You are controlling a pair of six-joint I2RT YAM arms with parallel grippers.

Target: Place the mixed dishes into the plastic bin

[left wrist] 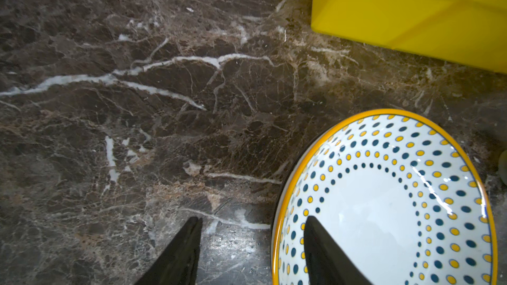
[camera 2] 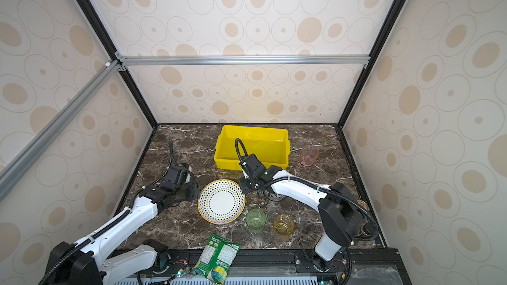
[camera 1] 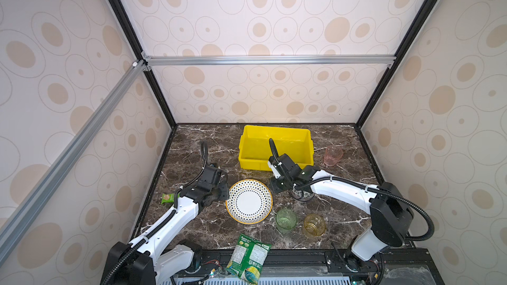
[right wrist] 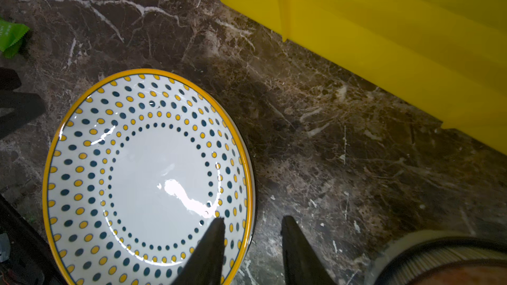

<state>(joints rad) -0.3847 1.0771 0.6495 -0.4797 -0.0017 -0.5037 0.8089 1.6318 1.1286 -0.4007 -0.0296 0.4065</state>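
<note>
1. The marble table [camera 1: 192, 223] carries everything, and the plate lies flat near its middle.
2. The yellow bin [camera 1: 248, 161] stands beyond the plate, near it but apart. What I can see of its inside holds no dish.
3. The dotted plate [camera 1: 249, 201] is wide, shallow and glazed. I judge that is why I come at it from two opposite sides: a pinch on one edge alone could let it tip.
4. The big snack packet [camera 1: 248, 259] lies on the near side of the plate, overhanging the table's front edge and out of the way.
5. The left gripper [left wrist: 252, 218] stands part open and holds nothing. One finger is over the plate's inside and one over the table, with the rim between.
6. The right gripper [right wrist: 253, 218] straddles the opposite rim with a narrower gap, and I see no clamp yet.
7. A patterned bowl [camera 1: 301, 196] sits just beside the plate under my right arm, which could knock it on lifting.
8. The green glass [camera 1: 286, 220] and amber glass [camera 1: 314, 224] stand near the plate. The pink glass [camera 1: 332, 156] is well apart from it.
9. A small green packet [camera 1: 168, 198] lies to the left of my left wrist, away from the plate.
</note>
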